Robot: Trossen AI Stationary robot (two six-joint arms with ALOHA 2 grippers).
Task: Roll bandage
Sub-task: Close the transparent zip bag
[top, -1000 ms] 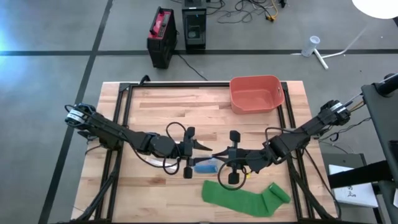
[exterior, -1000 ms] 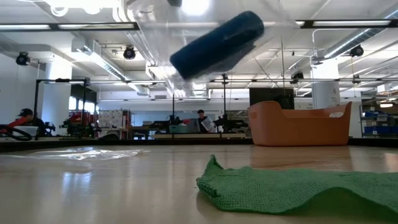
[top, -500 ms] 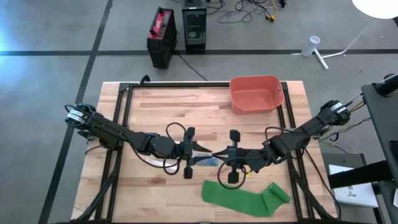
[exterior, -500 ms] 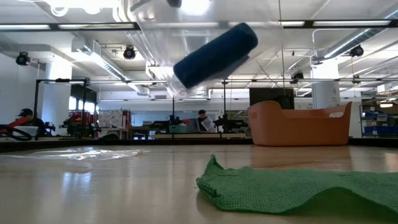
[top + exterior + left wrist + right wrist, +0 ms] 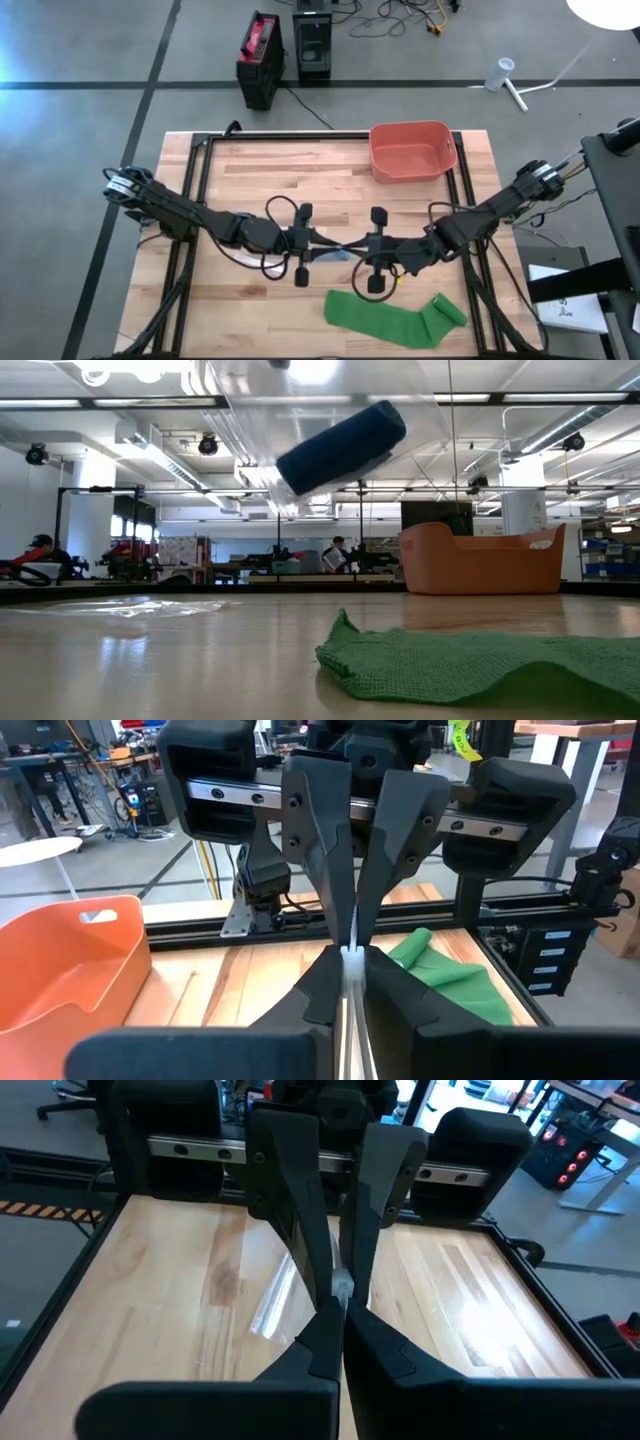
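Bandage roll (image 5: 340, 447), dark blue, tilted inside clear bag (image 5: 300, 420); left gripper (image 5: 322, 245) and right gripper (image 5: 350, 247) both pinch bag.

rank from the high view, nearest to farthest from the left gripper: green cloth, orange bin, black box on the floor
From the left gripper, shut at the table's middle against the right gripper's tips:
1. Green cloth, toward the table's near edge on the right arm's side.
2. Orange bin, at the table's far edge on the right arm's side.
3. Black box, on the floor beyond the table.
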